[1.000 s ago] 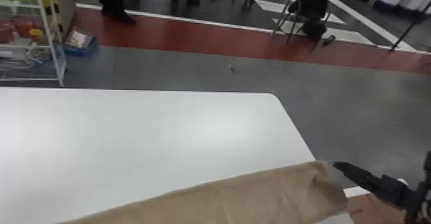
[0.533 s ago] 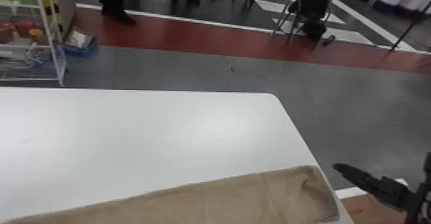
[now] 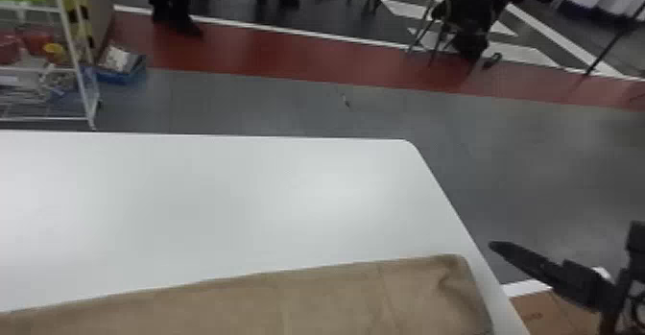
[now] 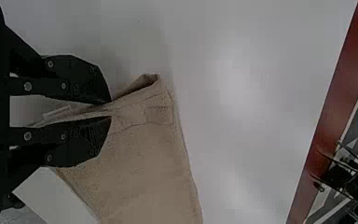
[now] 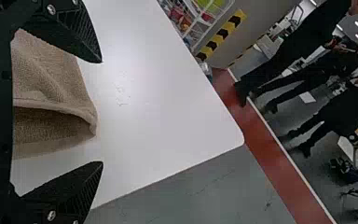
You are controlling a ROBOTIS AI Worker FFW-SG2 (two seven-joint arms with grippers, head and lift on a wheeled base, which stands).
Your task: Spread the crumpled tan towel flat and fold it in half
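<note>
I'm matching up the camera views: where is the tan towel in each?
Head view: the tan towel runs along the bottom, ending just short of the white table's right edge.
Left wrist view: pinched in the left gripper.
Right wrist view: one end, ungripped, lies between the open right gripper's fingers.
Shared landmark: red floor strip.

Head view faces down; wrist views (closer) share the table (image 3: 240, 204).

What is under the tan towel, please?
The white table is under the tan towel, which covers that part, so anything else there cannot be seen.
</note>
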